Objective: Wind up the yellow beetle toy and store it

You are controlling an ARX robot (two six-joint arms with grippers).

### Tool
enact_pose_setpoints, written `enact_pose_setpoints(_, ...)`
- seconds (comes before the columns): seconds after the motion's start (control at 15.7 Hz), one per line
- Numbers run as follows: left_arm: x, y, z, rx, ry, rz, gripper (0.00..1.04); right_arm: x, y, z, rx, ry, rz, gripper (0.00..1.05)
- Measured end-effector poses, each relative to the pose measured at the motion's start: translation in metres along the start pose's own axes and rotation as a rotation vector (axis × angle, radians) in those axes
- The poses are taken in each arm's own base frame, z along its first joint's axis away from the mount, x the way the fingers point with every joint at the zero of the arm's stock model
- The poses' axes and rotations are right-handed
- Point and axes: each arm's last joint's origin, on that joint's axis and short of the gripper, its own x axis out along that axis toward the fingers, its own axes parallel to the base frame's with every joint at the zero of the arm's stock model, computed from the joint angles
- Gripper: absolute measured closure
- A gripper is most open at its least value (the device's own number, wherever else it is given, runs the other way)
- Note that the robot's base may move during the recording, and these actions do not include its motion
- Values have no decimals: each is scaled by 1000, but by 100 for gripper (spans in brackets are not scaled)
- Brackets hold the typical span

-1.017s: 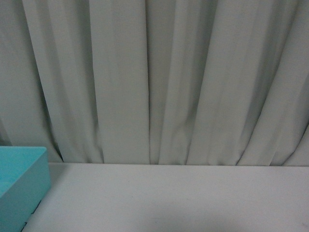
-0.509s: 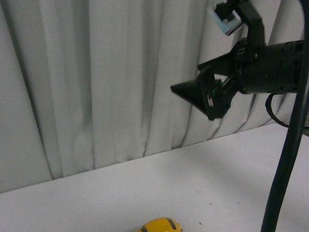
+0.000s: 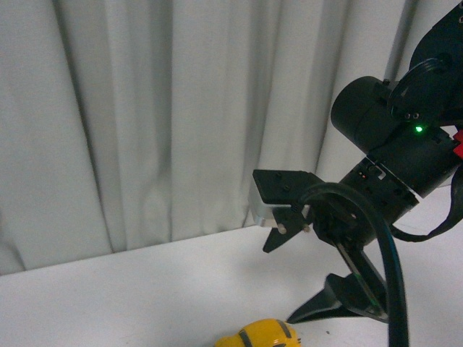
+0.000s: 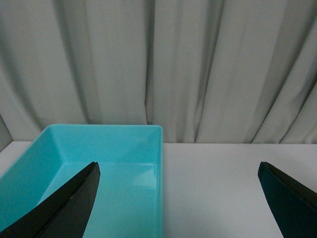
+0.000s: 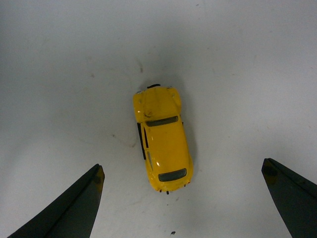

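Front view shows the right arm (image 3: 394, 155) coming in from the right, black and bulky, with a small green light (image 3: 418, 130) glowing on its housing and a bit of red (image 3: 457, 144) at the frame's edge. A thick black cable (image 3: 387, 267) loops down in front of it. One dark pointed finger (image 3: 340, 303) reaches down toward the white table (image 3: 108, 303), and just beside it, at the very bottom of the picture, the rounded roof of the yellow beetle toy (image 3: 260, 334) peeks up. Pale grey curtain (image 3: 145, 116) hangs in folds behind everything. In the right wrist view the toy (image 5: 162, 144) sits on its wheels on the table (image 5: 59, 74), seen from above, with its dark front and rear windows and a shiny yellow body. I can read no lettering on it. The right gripper (image 5: 182, 163) is spread wide, its two black fingers (image 5: 74, 208) standing well to either side of the toy, touching nothing and holding nothing. A few dark specks (image 5: 173, 232) mark the tabletop near the car. In the left wrist view the left gripper (image 4: 178, 165) is likewise spread wide and has nothing in it. One of its fingers (image 4: 64, 208) shows in front of an open teal bin (image 4: 74, 148), the other over bare table (image 4: 213, 188). The bin stands against the curtain (image 4: 198, 64) with nothing visible inside.
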Motion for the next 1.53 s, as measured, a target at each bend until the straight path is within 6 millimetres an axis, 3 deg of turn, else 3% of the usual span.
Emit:
enact_pose_setpoints(0.13,0,0,0,0,0,0,7,12,-3,-1,-96,57,62,7)
enact_pose_setpoints(0.64,0,0,0,0,0,0,7,38,-2,-6,-209,103,133,7)
enact_pose_setpoints(0.89,0,0,0,0,0,0,7,76,-9,-16,-227,162,198,7)
enact_pose_setpoints(1.53,0,0,0,0,0,0,7,92,-15,-8,-172,194,170,7)
